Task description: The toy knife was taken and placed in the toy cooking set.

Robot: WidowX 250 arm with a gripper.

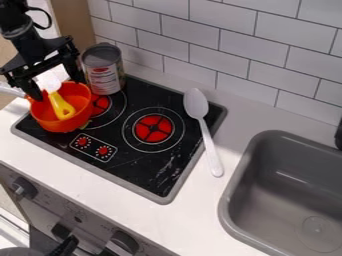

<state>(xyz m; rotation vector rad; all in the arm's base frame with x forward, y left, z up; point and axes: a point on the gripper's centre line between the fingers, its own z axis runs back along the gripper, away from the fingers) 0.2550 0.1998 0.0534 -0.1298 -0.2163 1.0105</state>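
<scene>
The toy knife lies in the orange pot on the stove, yellow handle down inside and pale end tilted up toward the rim, so the placing looks done. The gripper hangs over the pot, its fingers spread wide and seemingly holding nothing, though contact with the pale end is hard to judge. Only backing the arm away appears left.

White wall tiles — grey grout

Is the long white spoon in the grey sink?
No, the spoon lies over the edge of the black stovetop, handle end on the white counter.
</scene>
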